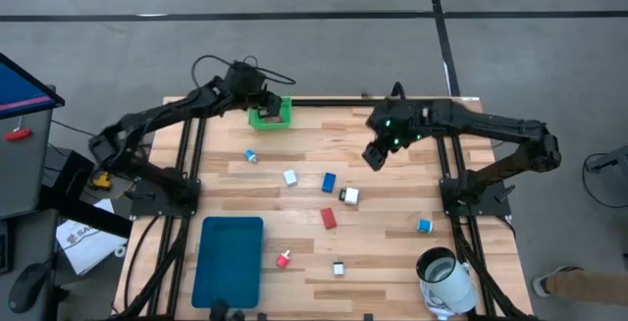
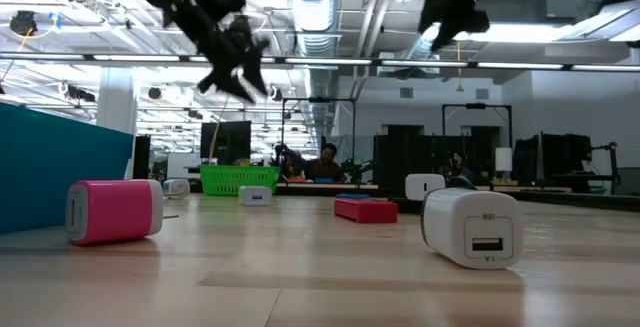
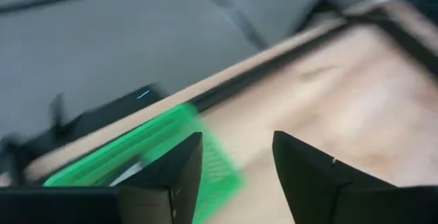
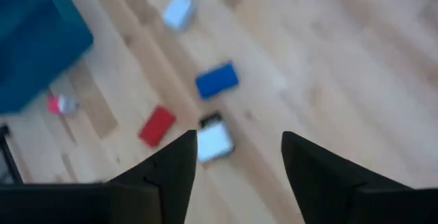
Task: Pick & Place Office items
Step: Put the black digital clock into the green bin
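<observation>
A pale wooden table [image 1: 392, 262] stands on a grey floor, with a dim workshop hall behind it in the low view, where a person [image 2: 327, 163] sits far off.

The left gripper [image 1: 263, 102] hangs above the green bin [image 1: 270, 115] at the table's far edge. Its fingers [image 3: 171, 172] stand apart with nothing between them, and the bin's mesh shows just beyond them in the left wrist view.

The right gripper [image 1: 376, 154] hovers over bare wood, its fingers [image 4: 168, 172] also spread and empty. The nearest pieces lie off to its side toward the table's middle: a blue block [image 1: 329, 182], a white-and-black cube [image 1: 349, 196] just beside that, and a red block [image 1: 328, 218] a little nearer the front edge. A white bit [image 1: 290, 177] and a cyan bit [image 1: 251, 155] lie farther still, closer to the left gripper. Another cyan bit [image 1: 424, 226] sits on the front side of the right gripper, near the white mug [image 1: 446, 277]. A pink-red piece [image 1: 283, 259] rests just beside the teal tray [image 1: 228, 260], and a small white piece [image 1: 339, 269] lies near the front edge.
</observation>
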{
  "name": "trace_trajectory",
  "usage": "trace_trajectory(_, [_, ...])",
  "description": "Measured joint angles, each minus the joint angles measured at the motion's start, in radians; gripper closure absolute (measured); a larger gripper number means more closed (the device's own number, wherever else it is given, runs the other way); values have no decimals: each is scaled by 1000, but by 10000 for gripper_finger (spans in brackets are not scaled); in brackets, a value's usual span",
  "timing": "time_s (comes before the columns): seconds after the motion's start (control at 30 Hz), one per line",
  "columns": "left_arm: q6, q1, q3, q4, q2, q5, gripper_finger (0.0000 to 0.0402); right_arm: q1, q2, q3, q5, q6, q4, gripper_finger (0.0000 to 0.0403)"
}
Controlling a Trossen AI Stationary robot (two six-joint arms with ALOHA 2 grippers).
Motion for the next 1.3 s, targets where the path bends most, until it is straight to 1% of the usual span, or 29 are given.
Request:
trace_trajectory(0.07, [64, -33, 0, -16, -66, 62, 218, 19, 1, -74, -38, 40, 42, 183])
trace_trajectory(0.13, [120, -80, 0, -40, -123, 85, 218, 38, 1, -144, -70, 89, 101, 172])
trace_trajectory(0.23, [180, -167, -18, -56, -204, 87, 220, 75, 1, -243, -76, 163, 215, 161])
trace_trajectory(0.33, [181, -258, -58, -53, -279, 86, 220, 107, 1, -315, -76, 251, 362, 159])
trace_trajectory(0.4, [163, -319, -87, -52, -315, 67, 220, 124, 1, -344, -68, 289, 432, 160])
trace_trajectory(0.5, [157, -402, -133, -28, -358, 19, 221, 136, 17, -347, -23, 276, 464, 163])
trace_trajectory(0.57, [156, -445, -153, 0, -369, -13, 221, 135, 20, -347, -20, 225, 466, 164])
trace_trajectory(0.63, [155, -478, -168, 15, -369, -27, 221, 135, 35, -344, -21, 180, 519, 163])
trace_trajectory(0.7, [154, -500, -173, 23, -364, -34, 221, 135, 44, -347, -35, 123, 522, 163])
trace_trajectory(0.77, [154, -514, -178, 43, -355, -35, 221, 135, 81, -327, -63, 77, 541, 163])
trace_trajectory(0.83, [145, -526, -182, 36, -344, -35, 221, 135, 131, -297, -84, 28, 468, 163])
trace_trajectory(0.9, [132, -529, -182, 43, -335, -35, 221, 141, 197, -235, -99, -23, 429, 163])
trace_trajectory(1.03, [131, -538, -181, 60, -328, -35, 221, 150, 338, -83, -95, -136, 258, 162])
trace_trajectory(1.13, [128, -544, -181, 70, -327, -35, 221, 149, 433, 17, -91, -188, 175, 162])
trace_trajectory(1.3, [124, -556, -181, 76, -337, -35, 221, 155, 549, 95, -68, -270, 153, 162])
